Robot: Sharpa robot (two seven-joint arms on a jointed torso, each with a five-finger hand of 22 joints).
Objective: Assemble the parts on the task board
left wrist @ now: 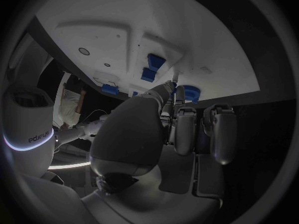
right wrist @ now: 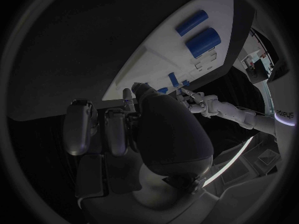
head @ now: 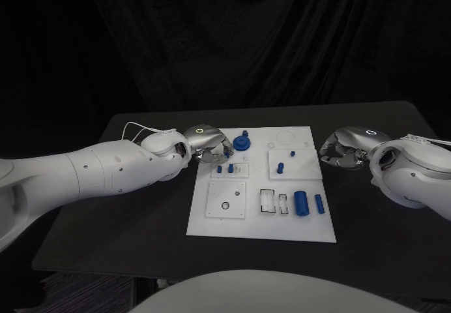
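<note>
The white task board lies in the middle of the table. A blue knob-shaped part stands near its far left corner, and short blue pegs stand in two plates behind the middle. Two blue cylinders lie at the near right. My left hand hovers at the board's far left edge, just beside the knob, with its fingers closed on a small blue peg. The left wrist view shows the left hand close to a blue part. My right hand sits off the board's right edge, empty; the cylinders show beyond it.
A square plate with a round hole and small rectangular slots occupy the board's near half. Bare black table surrounds the board on all sides, up to the near edge.
</note>
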